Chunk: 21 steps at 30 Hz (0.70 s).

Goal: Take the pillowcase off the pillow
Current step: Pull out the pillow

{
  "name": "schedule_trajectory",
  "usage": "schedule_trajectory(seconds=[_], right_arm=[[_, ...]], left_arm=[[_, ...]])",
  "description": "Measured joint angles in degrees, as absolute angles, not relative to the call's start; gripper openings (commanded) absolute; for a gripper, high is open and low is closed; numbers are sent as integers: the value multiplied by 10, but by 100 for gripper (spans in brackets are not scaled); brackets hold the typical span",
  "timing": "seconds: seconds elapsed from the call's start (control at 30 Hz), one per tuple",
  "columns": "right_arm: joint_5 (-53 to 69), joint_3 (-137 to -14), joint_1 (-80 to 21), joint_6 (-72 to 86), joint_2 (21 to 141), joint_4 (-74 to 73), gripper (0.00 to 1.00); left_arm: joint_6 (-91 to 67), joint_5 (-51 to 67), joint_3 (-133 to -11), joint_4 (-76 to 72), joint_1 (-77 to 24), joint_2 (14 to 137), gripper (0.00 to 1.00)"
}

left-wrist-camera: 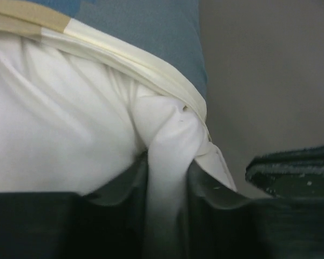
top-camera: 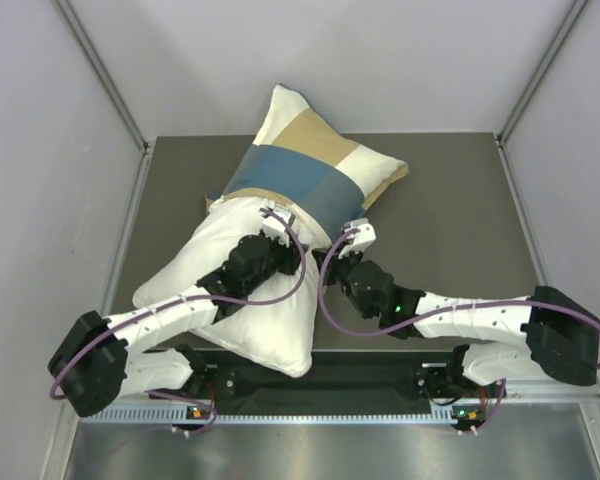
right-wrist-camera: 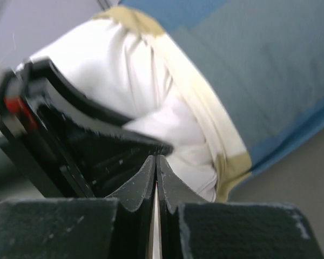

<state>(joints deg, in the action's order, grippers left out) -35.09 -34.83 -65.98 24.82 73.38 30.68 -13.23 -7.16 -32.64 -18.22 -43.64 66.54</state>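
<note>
The white pillow (top-camera: 240, 310) lies diagonally on the table. The checked blue, tan and cream pillowcase (top-camera: 300, 165) covers its far half. My left gripper (top-camera: 277, 222) rests on the pillow at the pillowcase's open edge. In the left wrist view it (left-wrist-camera: 166, 178) is closing on a pinched fold of the pillow (left-wrist-camera: 54, 135), just below the cream hem of the pillowcase (left-wrist-camera: 146, 32). My right gripper (top-camera: 358, 233) sits at the right end of that hem. In the right wrist view it (right-wrist-camera: 155, 162) is shut, tips together, with no fabric seen in them, beside the pillowcase (right-wrist-camera: 270, 81) and pillow (right-wrist-camera: 113, 65).
The dark grey table (top-camera: 450, 200) is boxed in by grey walls (top-camera: 40, 150) on the left, right and back. The two grippers are close together: the right one shows in the left wrist view (left-wrist-camera: 291, 172), and the left one in the right wrist view (right-wrist-camera: 70, 135).
</note>
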Motion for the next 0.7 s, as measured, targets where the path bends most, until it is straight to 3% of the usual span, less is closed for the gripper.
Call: schedule_trajectory(seconds=[0.13,0.23,0.3,0.37,0.57,0.7], right_arm=[[-337,-367,-625,235,726,303,0],[-324,-373,-596,230,721,292,0],[-311,-373,-581,229,719,287,7],[-297,-373,-570,226,719,282,22],[-246,-392,-553,213,746,268,51],[-223,-403,-553,210,770,266,58]], left_arm=[[-136,-76,-347,-157,-446,690,1],[-141,-89,-367,-128,-447,697,0],[-149,-98,-378,-106,-448,697,0],[-152,-105,-387,-88,-449,697,0],[-166,-112,-408,-39,-449,687,0],[-171,-112,-419,-14,-449,682,0]])
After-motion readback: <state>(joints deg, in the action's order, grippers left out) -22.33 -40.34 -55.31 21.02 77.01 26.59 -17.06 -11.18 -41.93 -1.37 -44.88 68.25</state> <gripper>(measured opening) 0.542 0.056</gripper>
